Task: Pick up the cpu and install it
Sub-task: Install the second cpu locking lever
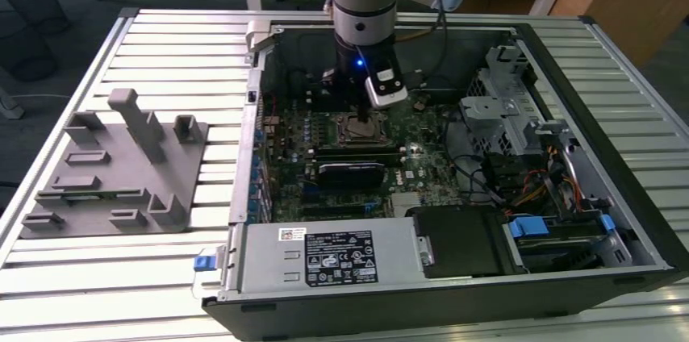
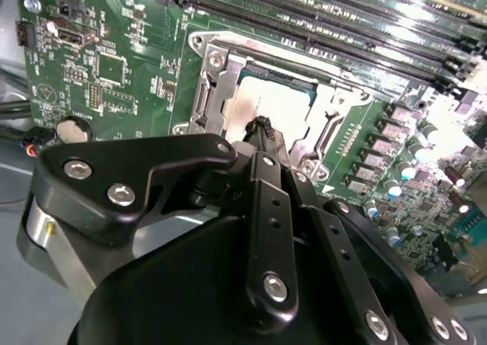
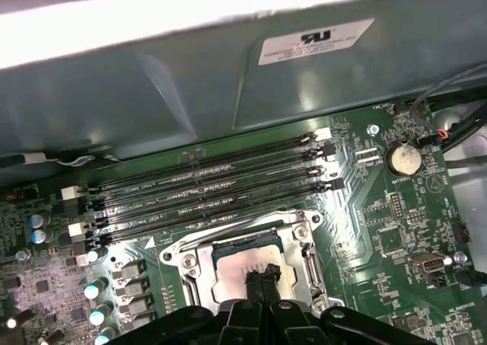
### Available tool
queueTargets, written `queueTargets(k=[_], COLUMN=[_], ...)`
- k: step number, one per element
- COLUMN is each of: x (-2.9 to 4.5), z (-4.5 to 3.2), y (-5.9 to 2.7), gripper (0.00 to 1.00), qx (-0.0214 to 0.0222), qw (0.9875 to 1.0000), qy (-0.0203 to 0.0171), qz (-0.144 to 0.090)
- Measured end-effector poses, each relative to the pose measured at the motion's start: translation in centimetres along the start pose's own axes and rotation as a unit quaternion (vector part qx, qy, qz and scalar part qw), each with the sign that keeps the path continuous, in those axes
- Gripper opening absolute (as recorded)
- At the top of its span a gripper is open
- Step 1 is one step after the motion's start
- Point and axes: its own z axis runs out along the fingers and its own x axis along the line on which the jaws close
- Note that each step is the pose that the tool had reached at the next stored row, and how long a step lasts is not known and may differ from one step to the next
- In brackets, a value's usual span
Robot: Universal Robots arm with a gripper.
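The cpu (image 2: pixel 278 101) (image 3: pixel 236 267) lies flat in the motherboard socket with its silvery top up. The metal socket frame (image 2: pixel 207 86) (image 3: pixel 189 258) stands around it. My gripper (image 2: pixel 262 126) (image 3: pixel 261 273) is shut, its two black fingertips pressed together and pointing down at the middle of the cpu's top. I cannot tell whether the tips touch the chip. In the exterior view my gripper (image 1: pixel 369 122) reaches down into the open computer case (image 1: pixel 603 221), over the socket near the board's centre.
Several long memory slots (image 3: pixel 213 181) (image 2: pixel 342 25) run beside the socket, with the case wall (image 3: pixel 228 86) just past them. A power supply (image 1: pixel 323 257), a drive cage (image 1: pixel 506 116) and cables crowd the case. A grey fixture (image 1: pixel 119 164) sits on the slatted table at the exterior view's left.
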Motion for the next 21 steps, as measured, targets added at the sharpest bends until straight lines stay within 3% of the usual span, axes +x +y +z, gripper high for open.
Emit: queueTargets(k=[6,13,21], x=[-0.03,-0.25,-0.41], z=[-0.22,-0.3,-1.46], y=[-0.04,-0.73,-0.86], gripper=[0.11,0.11,0.11], qx=[-0.0001,0.0008,0.0008], qw=[1.0,1.0,1.0], qy=[0.0,-0.0002,-0.0003], qz=[0.0,0.0,0.0])
